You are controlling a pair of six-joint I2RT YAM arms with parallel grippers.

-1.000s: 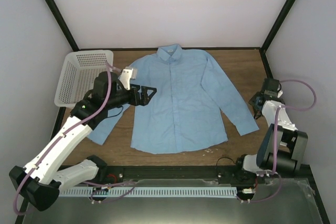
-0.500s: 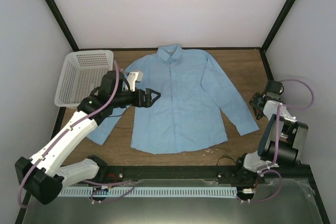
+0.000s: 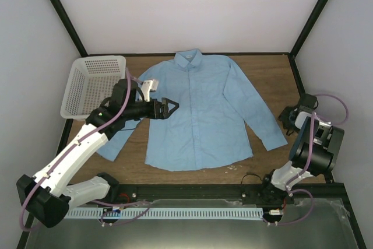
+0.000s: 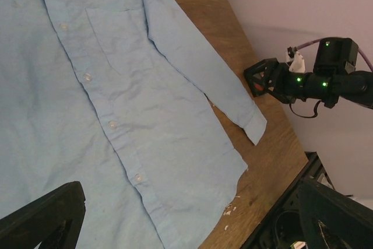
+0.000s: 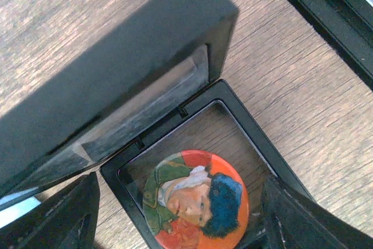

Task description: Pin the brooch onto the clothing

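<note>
The brooch (image 5: 195, 199), a round orange-red badge with a painted portrait, lies inside an open black frame box (image 5: 233, 109) whose lid (image 5: 116, 80) stands tilted up. My right gripper (image 5: 180, 205) hangs open right over it, one finger (image 5: 64, 217) on each side, neither touching it. In the top view that gripper (image 3: 289, 115) is at the table's right edge and hides the brooch. The clothing (image 3: 195, 109), a light blue shirt, lies flat and buttoned. My left gripper (image 3: 170, 108) hovers wide open over its left chest, with only shirt (image 4: 116, 115) below it.
A white mesh basket (image 3: 93, 83) stands at the back left, beside my left arm. The shirt's right sleeve cuff (image 3: 275, 139) ends close to the right gripper. Small white crumbs (image 4: 230, 211) lie on the wooden table (image 3: 274, 74) by the hem.
My left gripper has turned a little, staying above the shirt's chest. My right arm has folded lower over the box, and its jaws have shifted a little in width.
</note>
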